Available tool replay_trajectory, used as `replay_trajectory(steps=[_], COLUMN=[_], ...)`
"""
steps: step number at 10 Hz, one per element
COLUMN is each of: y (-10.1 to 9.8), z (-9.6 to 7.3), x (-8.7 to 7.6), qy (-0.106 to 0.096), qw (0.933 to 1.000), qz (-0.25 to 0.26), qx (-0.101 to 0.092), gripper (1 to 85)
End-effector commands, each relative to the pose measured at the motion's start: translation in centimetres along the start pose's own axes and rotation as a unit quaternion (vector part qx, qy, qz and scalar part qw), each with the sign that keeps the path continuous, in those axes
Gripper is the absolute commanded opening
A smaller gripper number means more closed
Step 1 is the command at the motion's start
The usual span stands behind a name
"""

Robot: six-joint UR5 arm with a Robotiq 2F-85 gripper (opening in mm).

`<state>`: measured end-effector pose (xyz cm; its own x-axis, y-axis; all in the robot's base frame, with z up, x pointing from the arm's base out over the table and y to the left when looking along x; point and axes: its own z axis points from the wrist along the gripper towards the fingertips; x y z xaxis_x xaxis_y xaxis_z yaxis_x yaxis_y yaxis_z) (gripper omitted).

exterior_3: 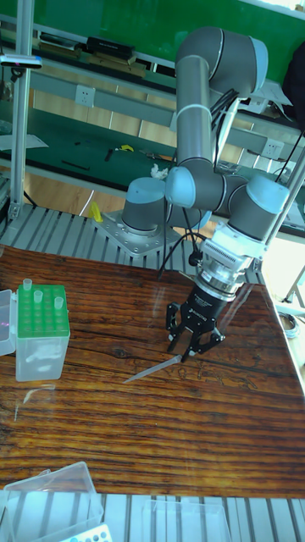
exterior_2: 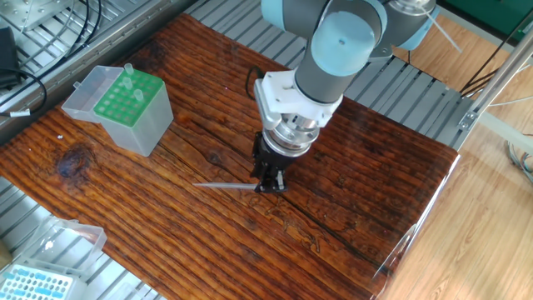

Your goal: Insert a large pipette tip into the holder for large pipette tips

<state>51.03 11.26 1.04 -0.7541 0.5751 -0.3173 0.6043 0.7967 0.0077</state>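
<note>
The large pipette tip (exterior_2: 223, 185) (exterior_3: 152, 370) is a thin greyish cone lying almost flat on the wooden table, its fine point toward the left. My gripper (exterior_2: 268, 185) (exterior_3: 185, 353) reaches down at a slant and is partly open at the tip's wide right end. The holder for large pipette tips (exterior_2: 127, 102) (exterior_3: 39, 320) stands far off to the left, with a green hole plate on top, its clear lid folded open to the left, and a few tips standing in its holes.
A flatter box with a light blue grid top (exterior_2: 33, 285) (exterior_3: 86, 533) and a clear lid (exterior_2: 65, 237) (exterior_3: 52, 498) sits at the near left corner. Cables (exterior_2: 25, 79) lie on the metal slats to the far left. The table edge (exterior_2: 416, 225) runs along the right.
</note>
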Motion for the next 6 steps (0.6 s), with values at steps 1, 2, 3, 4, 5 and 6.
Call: replay_trajectory(steps=[1, 2, 3, 4, 5, 6], y=[0.34, 0.4, 0.35, 0.31, 0.28, 0.2], z=[0.74, 0.71, 0.66, 0.67, 0.69, 0.7], x=[0.05, 0.21, 0.29, 0.3, 0.27, 0.26], qy=[-0.003, -0.001, 0.0, 0.0, -0.001, -0.001], qw=[1.0, 1.0, 1.0, 1.0, 1.0, 1.0], qz=[0.005, 0.006, 0.006, 0.007, 0.008, 0.008], qx=[0.001, 0.0, 0.0, 0.001, 0.001, 0.003], gripper=[36.3, 36.0, 35.3, 34.0, 33.7, 32.3])
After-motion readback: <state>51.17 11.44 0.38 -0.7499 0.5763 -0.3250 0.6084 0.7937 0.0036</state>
